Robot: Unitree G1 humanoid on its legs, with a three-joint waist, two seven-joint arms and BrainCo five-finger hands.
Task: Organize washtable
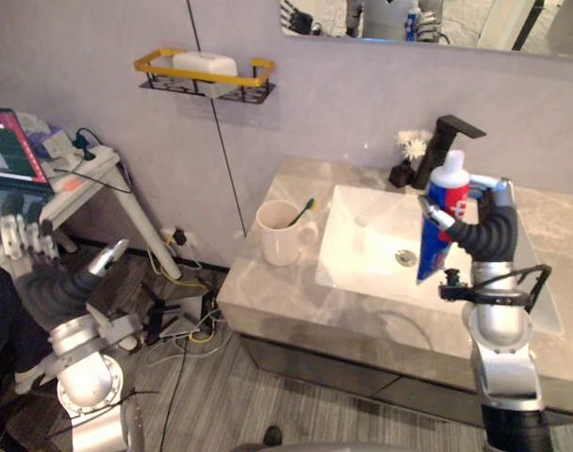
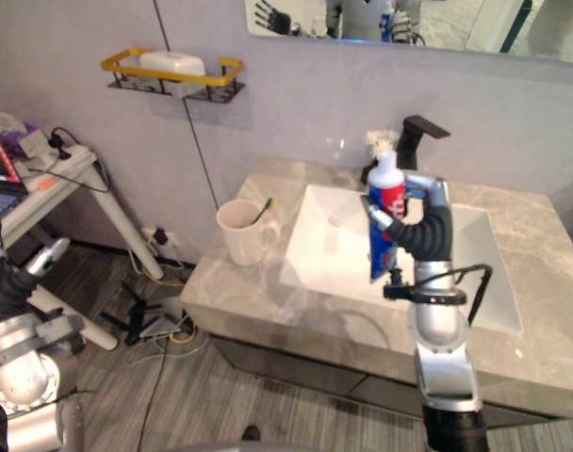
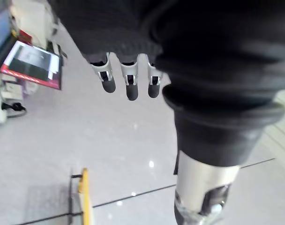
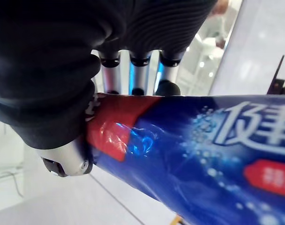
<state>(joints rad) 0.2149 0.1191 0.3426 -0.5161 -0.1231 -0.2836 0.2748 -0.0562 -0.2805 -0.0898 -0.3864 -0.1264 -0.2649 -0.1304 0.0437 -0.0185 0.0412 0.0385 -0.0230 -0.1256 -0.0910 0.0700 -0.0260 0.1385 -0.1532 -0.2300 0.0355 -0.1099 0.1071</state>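
Laptop (image 1: pixel 8 146), side table (image 1: pixel 84 174), floor cables (image 1: pixel 200 330)

cup (image 1: pixel 282 233) left of sink (image 1: pixel 362 247) | faucet (image 1: pixel 444 146) behind sink | shelf (image 1: pixel 206 75) on wall (image 1: pixel 362 94)

The right hand (image 2: pixel 426 224) grips the toothpaste tube (image 2: pixel 384 215) upright, cap uppermost, above the white sink (image 2: pixel 326 256). A mug (image 2: pixel 237 235) stands beside the sink.

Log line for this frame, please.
right hand: shut on blue-red toothpaste tube, cap up, over white sink | left hand: open, idle off-counter | cream mug: holds toothbrush
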